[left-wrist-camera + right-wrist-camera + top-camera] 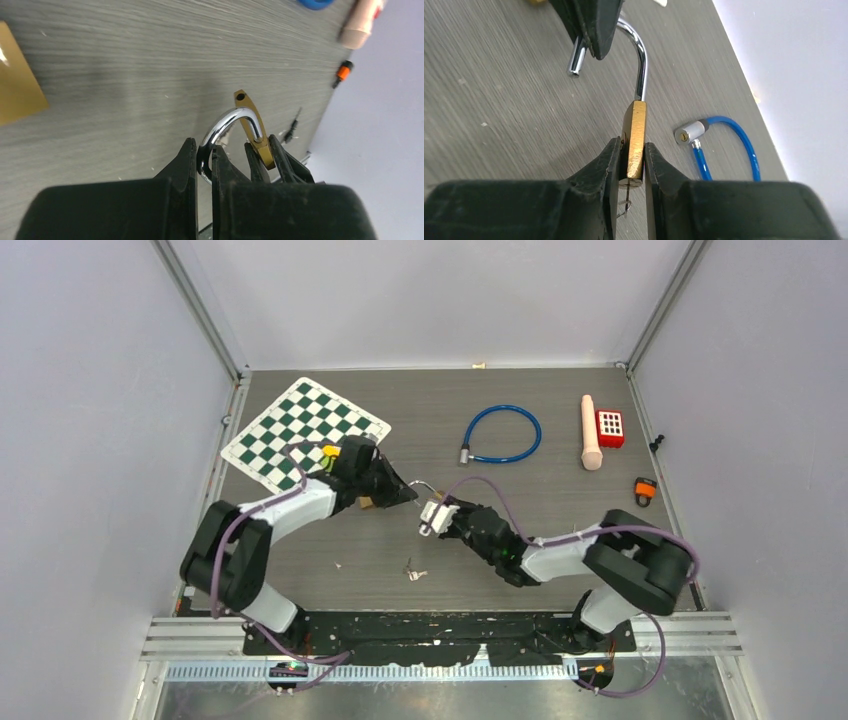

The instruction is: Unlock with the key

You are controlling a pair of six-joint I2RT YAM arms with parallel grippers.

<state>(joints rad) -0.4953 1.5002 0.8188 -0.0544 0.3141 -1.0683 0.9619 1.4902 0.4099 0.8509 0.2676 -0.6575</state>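
Observation:
A brass padlock (636, 134) hangs above the table between both arms. My right gripper (631, 146) is shut on its flat body. The chrome shackle (642, 60) is swung open, its free end (574, 64) out of the body. My left gripper (204, 150) is shut on the shackle (231, 120) near that end. What looks like a thin key with a small ring (624, 204) sticks out of the keyhole underneath. From above, the left gripper (405, 492) and right gripper (432, 516) nearly meet at mid-table. Small keys (413, 571) lie on the table in front of them.
A green-and-white chessboard (305, 432) lies at the back left. A blue cable lock (503, 433), a pink cylinder (591, 432) and a red keypad block (610, 427) sit at the back right. An orange padlock (645, 489) is by the right wall.

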